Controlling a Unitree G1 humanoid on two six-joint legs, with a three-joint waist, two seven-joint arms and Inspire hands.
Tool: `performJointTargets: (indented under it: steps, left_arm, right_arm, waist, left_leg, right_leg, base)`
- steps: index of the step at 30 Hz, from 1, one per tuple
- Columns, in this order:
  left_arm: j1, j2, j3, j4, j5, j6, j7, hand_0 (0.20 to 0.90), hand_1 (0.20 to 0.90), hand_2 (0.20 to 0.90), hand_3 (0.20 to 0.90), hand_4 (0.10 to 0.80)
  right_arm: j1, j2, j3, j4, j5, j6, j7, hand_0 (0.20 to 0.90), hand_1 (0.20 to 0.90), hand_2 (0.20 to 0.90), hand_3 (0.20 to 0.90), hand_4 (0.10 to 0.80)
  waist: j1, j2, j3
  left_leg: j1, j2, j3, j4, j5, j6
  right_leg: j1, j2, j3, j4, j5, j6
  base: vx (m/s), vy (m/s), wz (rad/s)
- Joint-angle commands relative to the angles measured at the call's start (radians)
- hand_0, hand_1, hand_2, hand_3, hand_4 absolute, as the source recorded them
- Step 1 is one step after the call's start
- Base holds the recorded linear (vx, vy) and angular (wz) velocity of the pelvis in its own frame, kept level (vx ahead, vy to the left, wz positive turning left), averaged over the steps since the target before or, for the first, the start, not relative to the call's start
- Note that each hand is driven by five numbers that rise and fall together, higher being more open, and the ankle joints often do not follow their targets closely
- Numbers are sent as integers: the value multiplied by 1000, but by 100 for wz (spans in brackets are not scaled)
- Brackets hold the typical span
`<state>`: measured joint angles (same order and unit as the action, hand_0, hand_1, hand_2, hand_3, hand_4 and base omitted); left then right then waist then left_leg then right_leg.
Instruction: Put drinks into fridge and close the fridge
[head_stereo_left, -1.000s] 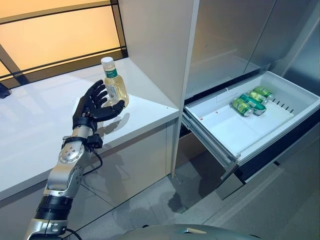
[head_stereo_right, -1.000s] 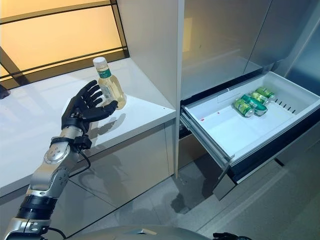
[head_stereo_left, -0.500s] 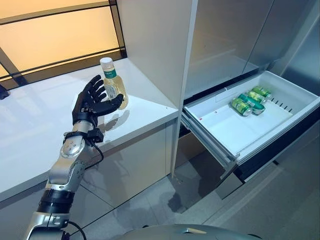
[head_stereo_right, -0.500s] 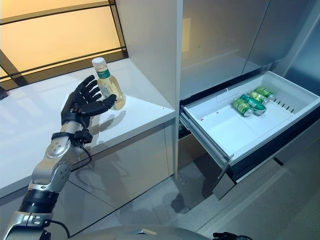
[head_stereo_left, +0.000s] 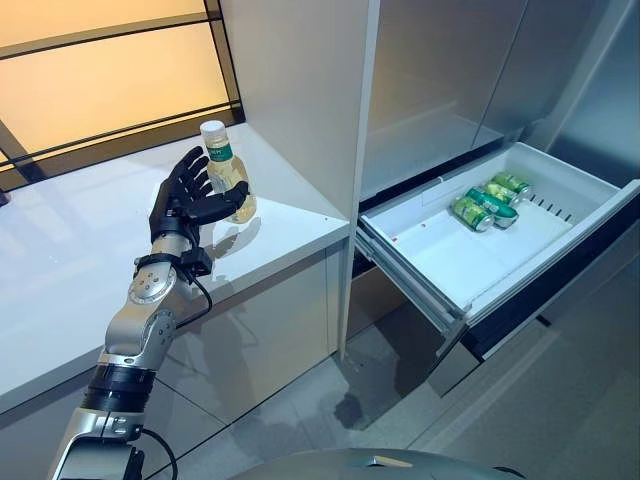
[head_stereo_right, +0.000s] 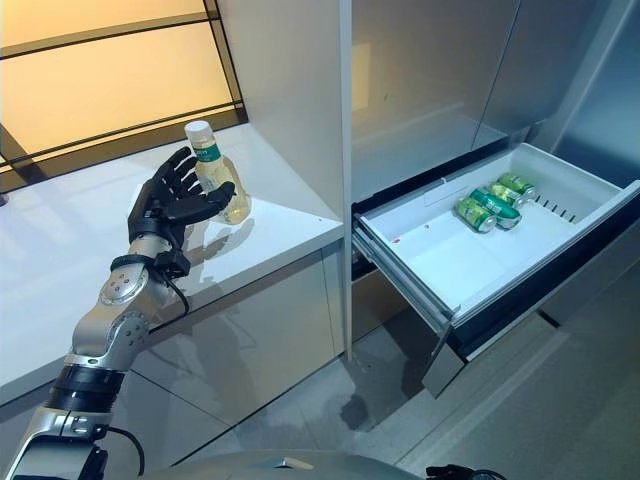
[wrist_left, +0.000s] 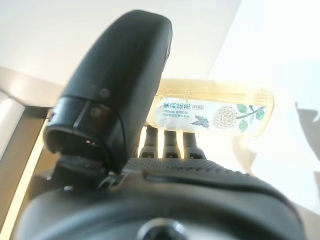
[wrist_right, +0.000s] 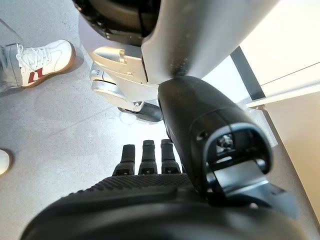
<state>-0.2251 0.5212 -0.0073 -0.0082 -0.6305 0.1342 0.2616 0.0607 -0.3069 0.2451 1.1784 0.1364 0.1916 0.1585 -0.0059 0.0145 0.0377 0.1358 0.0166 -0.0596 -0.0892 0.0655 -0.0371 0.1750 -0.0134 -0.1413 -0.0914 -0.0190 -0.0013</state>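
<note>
**Left hand spread at the bottle on the bench, fridge drawer open**

At the left, the left hand (head_stereo_left: 185, 205) reaches over the white bench (head_stereo_left: 60, 260) with its fingers straight and fanned wide, the thumb stretched out across the front of the bottle (head_stereo_left: 226, 172). The bottle stands upright on the bench, near its back corner beside the tall white cabinet panel (head_stereo_left: 300, 90); it has a white cap, a green neck band and pale yellow liquid. In the left wrist view the fingers lie behind the bottle (wrist_left: 215, 112) and the thumb in front, with nothing curled round it; whether they touch it cannot be told.

To the right, past the panel, the fridge drawer (head_stereo_left: 440, 300) is pulled far out, white inside. Four green cans (head_stereo_left: 485, 203) lie on their sides, close together, toward the drawer's far right end; the rest of its floor is bare.

The right hand (wrist_right: 150, 160) shows clearly only in its own wrist view, hanging over the grey floor with fingers straight and holding nothing. A person's white shoe (wrist_right: 35, 60) shows there on the floor.
</note>
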Motion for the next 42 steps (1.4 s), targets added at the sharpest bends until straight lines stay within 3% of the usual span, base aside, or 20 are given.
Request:
performJointTargets:
  steps: [1,20,31,32,33,34,42]
  left_arm:
    - [-253,46,-11,27,-22,-62,-5,900,900,900,900,800]
    - [-391,63,-54,243,-70,-21,22,900,900,900,900,800]
    - [-455,71,-74,346,-97,-45,24,900,900,900,900,800]
    - [-460,71,-74,348,-97,-50,30,561,561,561,505,405]
    - [-462,70,-75,351,-97,-53,31,326,326,326,230,130]
    - [-466,69,-75,355,-98,-57,31,300,300,300,200,100]
    - [-487,68,-73,365,-90,-114,49,300,300,300,200,100]
  right_arm:
    - [-35,48,55,8,3,0,28,900,900,900,900,800]
    - [-50,38,80,21,4,-1,33,900,900,900,900,800]
    - [-55,36,91,27,2,-6,34,900,900,900,900,800]
    - [-56,36,92,27,1,-6,35,900,900,900,900,800]
    - [-56,36,93,28,1,-6,35,900,900,900,900,800]
    - [-56,36,94,29,0,-8,35,900,900,900,900,800]
    - [-52,35,99,38,0,-22,38,900,900,900,900,800]
  waist:
    - [-12,-10,-13]
    - [-40,0,-25]
    - [-50,1,-35]
    - [-51,1,-35]
    - [-51,1,-35]
    - [-52,2,-36]
    - [-56,1,-39]
  left_leg:
    - [14,-51,7,2,-103,40]
    - [19,-52,22,2,-105,38]
    - [13,-47,38,2,-103,33]
    - [13,-48,37,2,-103,33]
    - [12,-48,37,2,-104,33]
    - [12,-49,38,2,-104,33]
    - [15,-51,37,2,-108,34]
  right_leg:
    - [-25,-10,47,25,0,63]
    - [-29,-8,62,28,1,65]
    - [-37,-10,65,26,4,70]
    - [-38,-9,66,27,4,70]
    - [-38,-8,67,27,4,69]
    - [-39,-8,68,28,3,69]
    - [-36,-8,71,26,3,71]
  base:
    - [0,0,0]
    - [2,3,-3]
    - [-5,0,-1]
    - [-17,1,-3]
    - [0,0,0]
    - [0,0,0]
    - [0,1,-1]
